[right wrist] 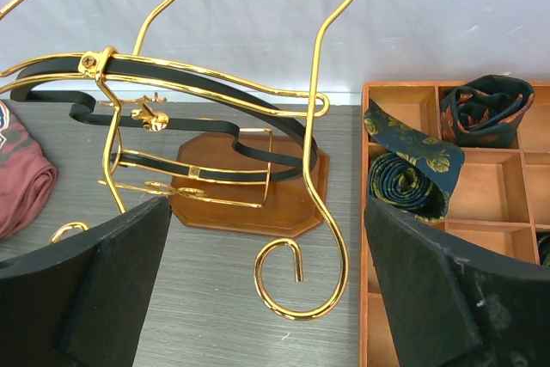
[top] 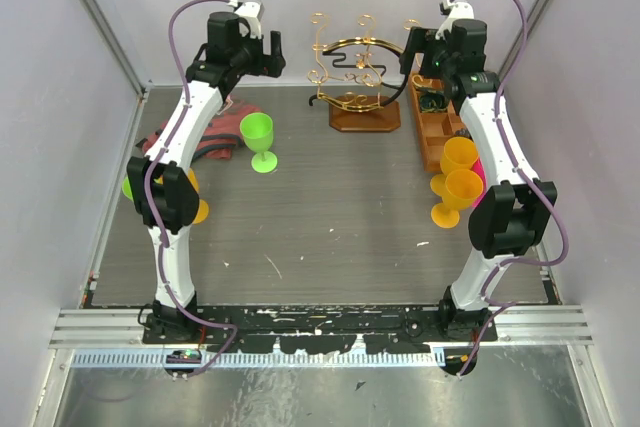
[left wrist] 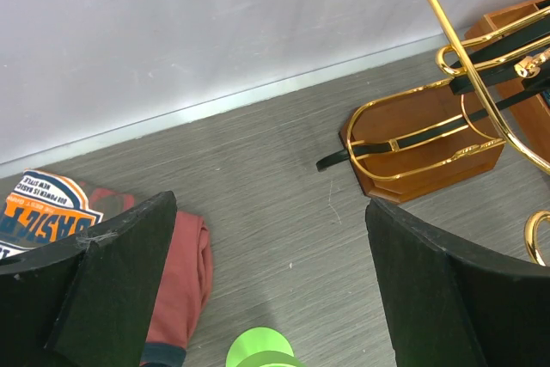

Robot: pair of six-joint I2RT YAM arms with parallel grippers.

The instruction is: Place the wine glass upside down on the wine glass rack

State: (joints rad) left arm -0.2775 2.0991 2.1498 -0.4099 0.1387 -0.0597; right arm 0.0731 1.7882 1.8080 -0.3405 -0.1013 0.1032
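Observation:
A green wine glass (top: 260,140) stands upright on the grey table, left of centre; its rim shows at the bottom of the left wrist view (left wrist: 262,351). The gold curly-wire wine glass rack (top: 350,62) stands on its brown octagonal base (top: 365,113) at the back middle, with nothing hanging on it. My left gripper (top: 271,49) hovers open above and behind the green glass, left of the rack (left wrist: 412,139). My right gripper (top: 409,47) is open just right of the rack, whose scrolled arm (right wrist: 302,274) hangs between its fingers without touching them.
A brown compartmented tray (top: 437,127) holding rolled ties (right wrist: 412,174) lies right of the rack. Two orange glasses (top: 460,179) stand beside the right arm. A red folded shirt (top: 212,133) lies at the left, with a green glass (top: 129,188) and an orange glass (top: 199,210) behind the left arm.

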